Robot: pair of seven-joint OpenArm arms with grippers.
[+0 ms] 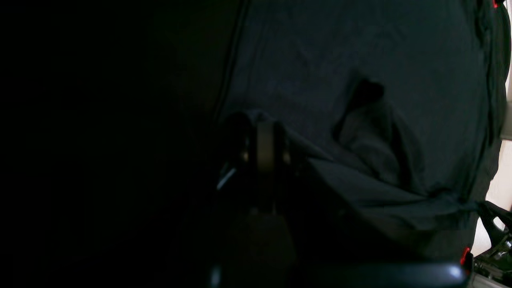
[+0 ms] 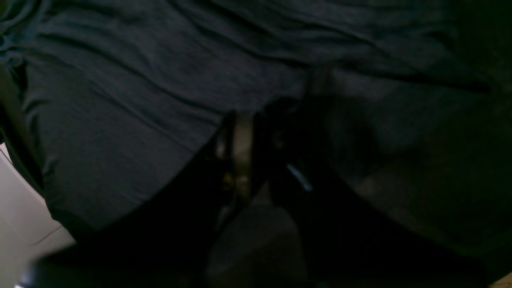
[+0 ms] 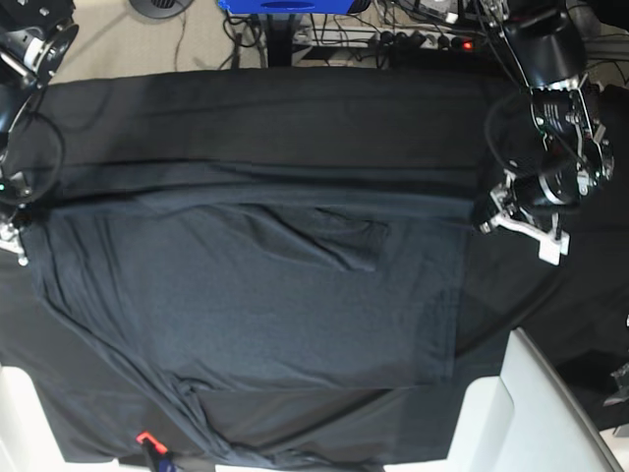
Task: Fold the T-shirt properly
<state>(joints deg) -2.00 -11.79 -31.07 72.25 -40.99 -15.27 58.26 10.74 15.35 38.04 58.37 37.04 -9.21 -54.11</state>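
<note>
Your wrist views are very dim and soft — the left wrist view's left half is near black; the base view is evenly lit and sharp.

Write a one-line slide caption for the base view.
Dark slate blue-grey heathered T-shirt spread across a black tablecloth, left arm's gripper at one edge, right arm's gripper at the opposite edge.

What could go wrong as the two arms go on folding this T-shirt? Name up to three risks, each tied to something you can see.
1. The T-shirt is nearly the same shade as the black tablecloth, so a gripper might pinch the cloth too.
2. A raised wrinkle near the shirt's top edge may get pressed into the fold.
3. The left gripper and right gripper sit at opposite edges; uneven pulling could skew the fold.
</note>
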